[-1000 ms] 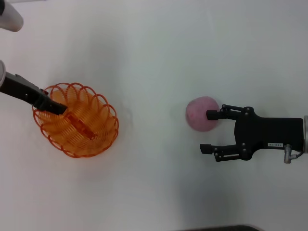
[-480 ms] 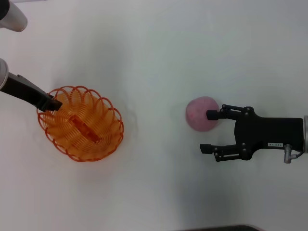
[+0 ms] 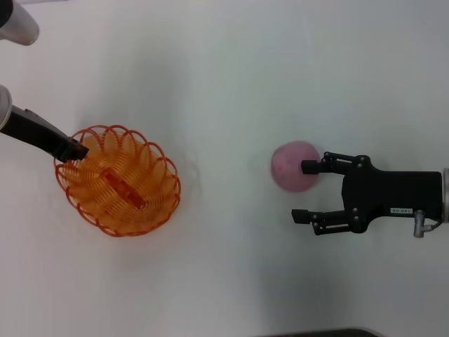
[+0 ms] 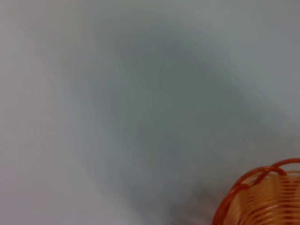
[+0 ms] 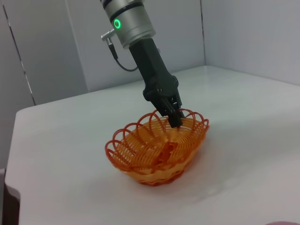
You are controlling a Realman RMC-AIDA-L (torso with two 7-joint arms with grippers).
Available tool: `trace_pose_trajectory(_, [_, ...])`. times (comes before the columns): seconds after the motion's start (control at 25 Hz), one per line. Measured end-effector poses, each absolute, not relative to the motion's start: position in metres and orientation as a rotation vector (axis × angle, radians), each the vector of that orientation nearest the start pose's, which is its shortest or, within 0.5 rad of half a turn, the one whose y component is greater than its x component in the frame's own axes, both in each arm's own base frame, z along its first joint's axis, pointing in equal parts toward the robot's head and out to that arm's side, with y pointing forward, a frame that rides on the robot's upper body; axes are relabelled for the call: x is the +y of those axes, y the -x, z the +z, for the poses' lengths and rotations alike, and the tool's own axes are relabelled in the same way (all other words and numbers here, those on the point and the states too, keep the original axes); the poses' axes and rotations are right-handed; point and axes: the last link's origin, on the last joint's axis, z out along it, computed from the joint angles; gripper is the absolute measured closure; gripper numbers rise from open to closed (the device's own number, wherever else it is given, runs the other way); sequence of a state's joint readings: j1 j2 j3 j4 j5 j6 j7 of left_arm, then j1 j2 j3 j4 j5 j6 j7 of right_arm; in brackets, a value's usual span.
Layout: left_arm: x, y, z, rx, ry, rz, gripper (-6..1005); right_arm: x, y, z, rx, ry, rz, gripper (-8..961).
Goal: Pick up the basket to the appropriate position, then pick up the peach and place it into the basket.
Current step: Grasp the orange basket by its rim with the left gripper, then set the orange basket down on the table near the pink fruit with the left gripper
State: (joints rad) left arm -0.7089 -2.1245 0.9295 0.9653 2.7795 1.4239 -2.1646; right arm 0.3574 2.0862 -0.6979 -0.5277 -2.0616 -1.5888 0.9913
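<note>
Orange basket (image 3: 118,180) noted on the left of the counter (image 3: 224,84), seated flat to judge from the right wrist view. Left tool (image 3: 72,150) found at the rim on the basket's far-left edge, reaching steeply down, tips together and apparently pinched on one rim loop. Pink peach (image 3: 291,166) located on the counter's right side, well apart from the basket. Right tool (image 3: 300,191) found beside the peach on its right, jaws apart. Peach not centred between them: one fingertip overlaps the fruit's near edge, the other lies clear to one side. Height of that tool above the counter several centimetres.

Risks assessed as follows:

1. Closing the right tool where it stands. Likely to catch only the peach's edge, or to knock it and send a round fruit rolling across a smooth counter. Sideways correction judged necessary first.
2. Withdrawing the left tool carelessly. Open loops liable to snag a fingertip, dragging or tipping a light basket out of position.
3. Leaving the left tool at the rim during the drop. Possible crowding of the two tools over a narrow opening.
4. Releasing the peach too high or off-centre. Likely bounce off the scalloped rim and back onto the counter.
</note>
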Motion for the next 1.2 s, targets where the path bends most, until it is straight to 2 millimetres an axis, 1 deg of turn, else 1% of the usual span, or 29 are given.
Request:
trace_pose_trajectory(0.2, [0.379,0.248,0.005,-1.031,2.569,0.453,861,0.254,-0.317,-0.032,0.455,2.794,0.62,23])
trace_pose_trajectory(0.32, [0.382,0.243,0.011,-1.093,2.547,0.442,864,0.254,-0.317,-0.032,0.456,2.794,0.62,22])
trace_pose_trajectory(0.56, [0.384,0.238,0.024,-1.283,2.546,0.405,879,0.254,-0.317,-0.032,0.458,2.794,0.621,22])
trace_pose_trajectory(0.8, [0.388,0.241,0.045,-1.493,2.532,0.275,929,0.254,-0.317,-0.032,0.459,2.794,0.621,22])
trace_pose_trajectory(0.96, [0.388,0.241,0.05,-1.538,2.516,0.233,929,0.254,-0.317,-0.032,0.459,2.794,0.622,22])
trace_pose_trajectory(1.2, [0.386,0.24,0.048,-1.579,2.511,0.208,929,0.254,-0.316,-0.032,0.458,2.797,0.628,22])
